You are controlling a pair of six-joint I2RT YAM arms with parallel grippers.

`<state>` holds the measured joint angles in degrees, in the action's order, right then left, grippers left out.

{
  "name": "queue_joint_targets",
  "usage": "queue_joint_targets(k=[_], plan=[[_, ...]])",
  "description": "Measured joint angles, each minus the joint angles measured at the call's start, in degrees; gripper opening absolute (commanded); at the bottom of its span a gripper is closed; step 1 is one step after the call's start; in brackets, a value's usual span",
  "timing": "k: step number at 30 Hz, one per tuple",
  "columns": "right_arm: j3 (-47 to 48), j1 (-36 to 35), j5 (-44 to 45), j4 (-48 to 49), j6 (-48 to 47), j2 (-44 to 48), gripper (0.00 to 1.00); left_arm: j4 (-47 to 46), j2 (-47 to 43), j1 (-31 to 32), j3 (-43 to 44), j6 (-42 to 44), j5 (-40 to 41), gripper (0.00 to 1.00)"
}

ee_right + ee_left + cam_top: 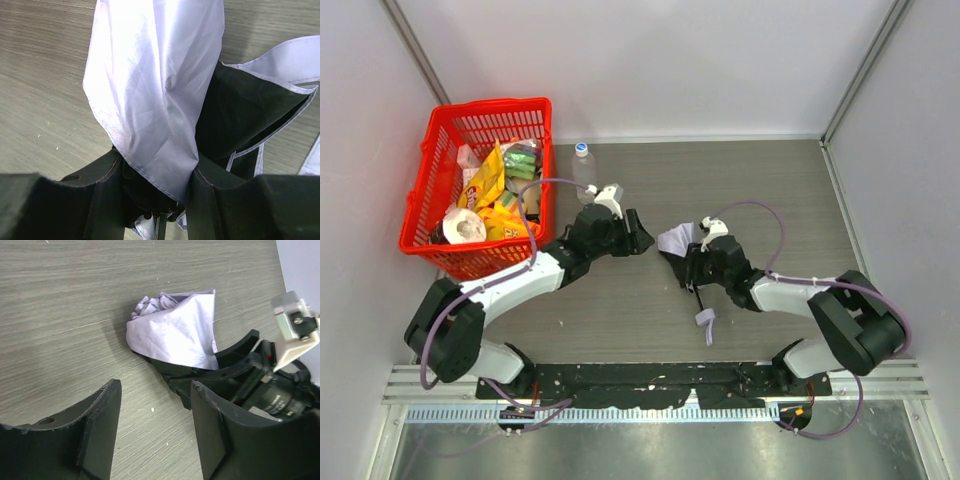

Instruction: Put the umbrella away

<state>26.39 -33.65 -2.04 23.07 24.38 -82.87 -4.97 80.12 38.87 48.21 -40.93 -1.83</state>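
Lavender-white canopy of the umbrella (150, 90) sits in my right end effector (155, 170), which is closed on the bundled fabric near the middle of the surface (770, 180). Its shaft (698, 297) and loose strap (705, 322) trail toward the near edge. My left end effector (155, 390) stands partly spread and holds nothing, just beside the canopy on its left. Assessment: early stage. The canopy is collapsed but its folds are loose, the strap is unfastened, and the item is not stowed. The red basket (430, 170) at the far left corner is crowded with packets (490, 185). A clear bottle (583, 165) stands beside it near the far edge, to the far side of the direct route there.
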Motion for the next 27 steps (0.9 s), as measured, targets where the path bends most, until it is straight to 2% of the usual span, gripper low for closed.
queue_joint_targets(k=[3,7,10,14,20,27], plan=[[-0.3,2.4,-3.5,-3.4,0.9,3.1,0.01,-1.2,2.5,0.0,0.0,2.9,-1.7,0.72],[-0.3,6.1,-8.5,-8.0,1.3,7.0,0.01,-1.3,5.8,0.6,1.6,7.5,-3.9,0.64],[-0.3,8.9,-12.0,-13.0,1.2,11.2,0.01,-1.5,5.5,2.4,2.5,12.1,-4.2,0.65],[1.7,12.5,-17.3,-18.8,0.9,15.5,0.01,-1.6,4.2,4.7,4.7,17.6,-4.2,0.73],[6.5,15.5,-23.1,-24.2,0.5,18.9,0.01,-0.3,3.9,5.7,9.4,23.5,-5.3,0.74],[8.7,15.8,-25.8,-28.6,-0.2,20.5,0.01,3.1,3.9,10.6,12.7,32.7,1.7,0.73]])
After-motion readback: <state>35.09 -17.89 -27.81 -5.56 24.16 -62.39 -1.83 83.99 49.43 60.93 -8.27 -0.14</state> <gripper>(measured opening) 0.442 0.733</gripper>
